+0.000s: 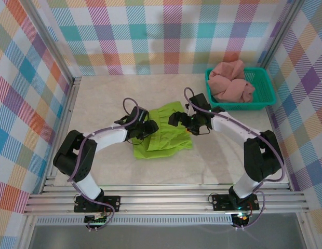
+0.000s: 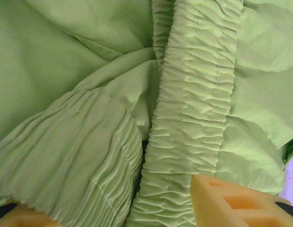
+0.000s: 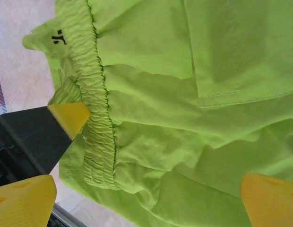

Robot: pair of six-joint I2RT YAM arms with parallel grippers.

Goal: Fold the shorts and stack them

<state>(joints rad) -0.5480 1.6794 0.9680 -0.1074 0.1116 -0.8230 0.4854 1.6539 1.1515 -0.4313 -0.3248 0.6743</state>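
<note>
Lying unfolded: green shorts [image 1: 163, 136]; left claw [image 1: 149, 128] grip unclear, right claw [image 1: 178, 120] gaping wide. Waiting in basket [image 1: 265, 102]: pink shorts [image 1: 231, 83]

Lime green shorts [image 1: 166, 137] and salmon pink shorts [image 1: 231, 85] contrast with a teal basket [image 1: 244, 105] and pastel plaid walls [image 1: 150, 36].

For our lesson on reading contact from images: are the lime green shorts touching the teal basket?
Apart. The top view shows bare table between the lime green shorts and the teal basket, which holds the pink shorts.
</note>
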